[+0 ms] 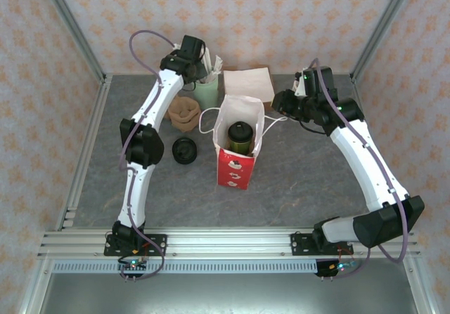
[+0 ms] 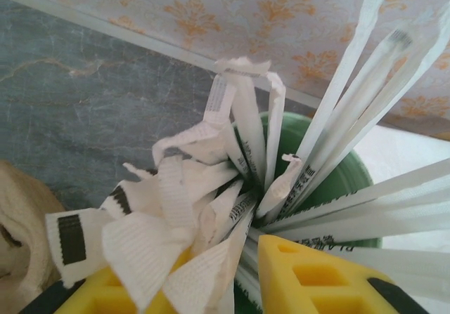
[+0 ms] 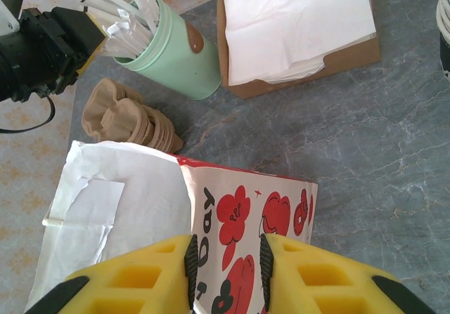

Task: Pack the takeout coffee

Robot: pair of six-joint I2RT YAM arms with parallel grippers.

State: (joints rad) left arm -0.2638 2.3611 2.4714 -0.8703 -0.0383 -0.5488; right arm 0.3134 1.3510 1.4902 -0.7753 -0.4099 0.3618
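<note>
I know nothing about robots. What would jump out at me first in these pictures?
The red bag standing open mid-table, with a black-lidded coffee cup already inside, catches the eye first. Behind it, the left gripper pokes into a green cup bristling with paper-wrapped straws, while the right gripper is at the bag's right side.

Top view high, looking down, wrist views close, both sharing the green straw holder (image 3: 179, 57)
</note>
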